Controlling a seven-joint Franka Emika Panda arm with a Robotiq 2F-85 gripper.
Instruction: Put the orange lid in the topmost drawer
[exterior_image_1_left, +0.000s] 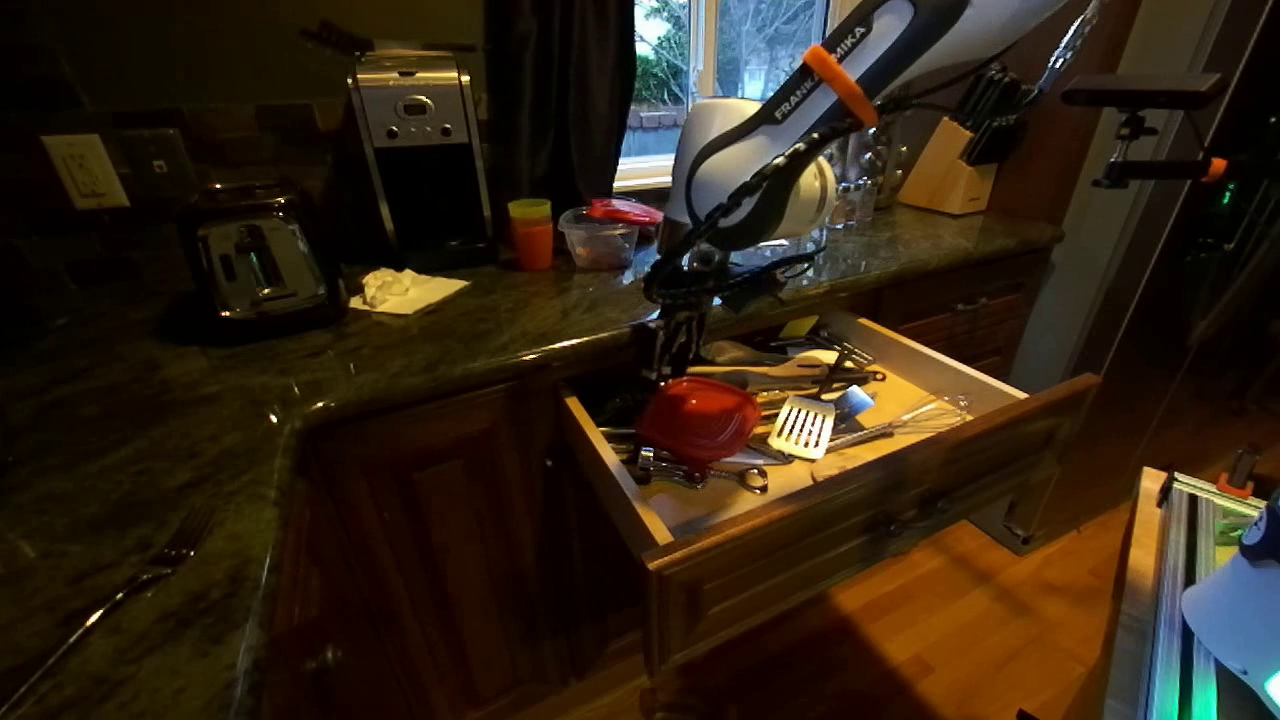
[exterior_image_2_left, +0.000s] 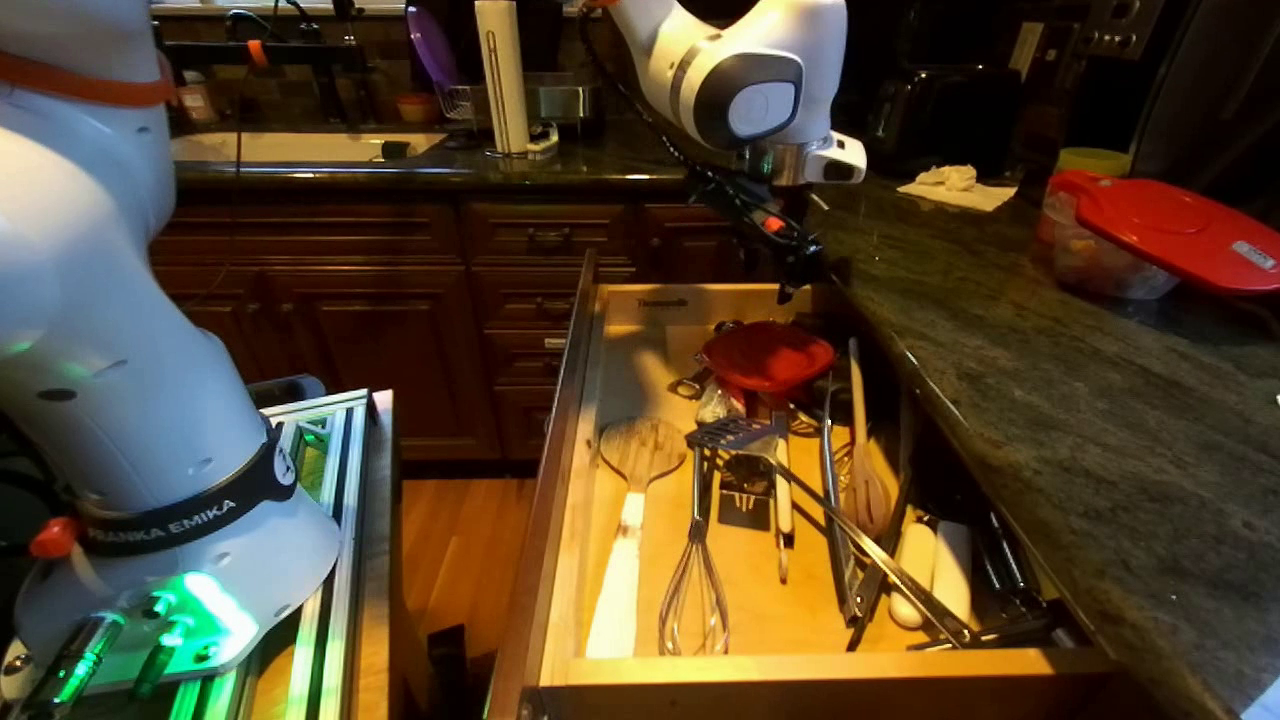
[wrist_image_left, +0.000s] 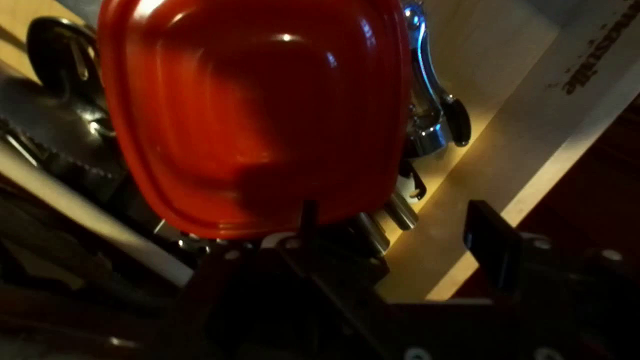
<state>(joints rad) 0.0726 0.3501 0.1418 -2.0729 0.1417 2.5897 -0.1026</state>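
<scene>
The orange lid (exterior_image_1_left: 700, 415) is a glossy red-orange piece with a rounded square outline. It lies on the utensils inside the open topmost drawer (exterior_image_1_left: 790, 570), near one end of it. It also shows in an exterior view (exterior_image_2_left: 768, 355) and fills the upper middle of the wrist view (wrist_image_left: 255, 115). My gripper (wrist_image_left: 395, 225) is open, its fingers apart with nothing between them. It hangs over the drawer beside the lid; one finger overlaps the lid's edge in the wrist view, and I cannot tell whether it touches. The gripper is dark and partly hidden in both exterior views (exterior_image_1_left: 675, 345) (exterior_image_2_left: 792, 272).
The drawer holds a slotted spatula (exterior_image_1_left: 803, 427), a whisk (exterior_image_2_left: 695, 590) and several other utensils. On the granite counter (exterior_image_2_left: 960, 340) stand a clear container (exterior_image_1_left: 600, 240) with a red lid (exterior_image_2_left: 1190, 235), an orange cup (exterior_image_1_left: 532, 243), a toaster (exterior_image_1_left: 262, 255) and a coffee maker (exterior_image_1_left: 420, 150).
</scene>
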